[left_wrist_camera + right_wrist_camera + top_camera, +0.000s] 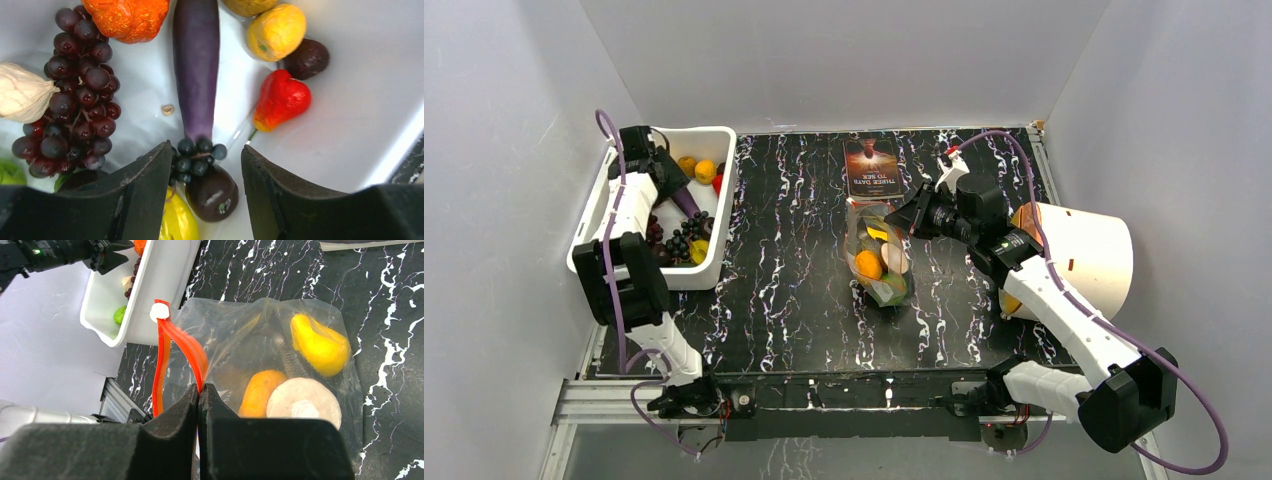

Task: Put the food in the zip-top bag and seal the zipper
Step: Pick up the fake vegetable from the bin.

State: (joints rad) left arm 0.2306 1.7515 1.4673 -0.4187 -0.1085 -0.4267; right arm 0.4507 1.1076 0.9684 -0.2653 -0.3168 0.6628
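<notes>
1. The zipper (pixel 162 355) is pinched in the closed right gripper (pixel 199 390), presumably to steady the zip-top bag (pixel 240 335) on the table (pixel 784 300).
2. The left gripper (pixel 206 165) is set half-wide above the produce in the white tub (pixel 350 125), seemingly for picking.

White walls (pixel 824 60) on three sides; black white-veined marble tabletop (pixel 794 290).

1. In the left wrist view, the orange fruit (pixel 127 15) is cut off by the top edge and a green item (pixel 7 172) by the left edge.
2. The yellow fruit (pixel 177 225) runs off the bottom edge, partly behind the left gripper (pixel 207 150).
3. In the right wrist view, the zipper (pixel 161 355) disappears between the pressed fingers of the right gripper (pixel 199 390).
4. From above, the contents of the zip-top bag (pixel 879 255) are small but can be made out.
</notes>
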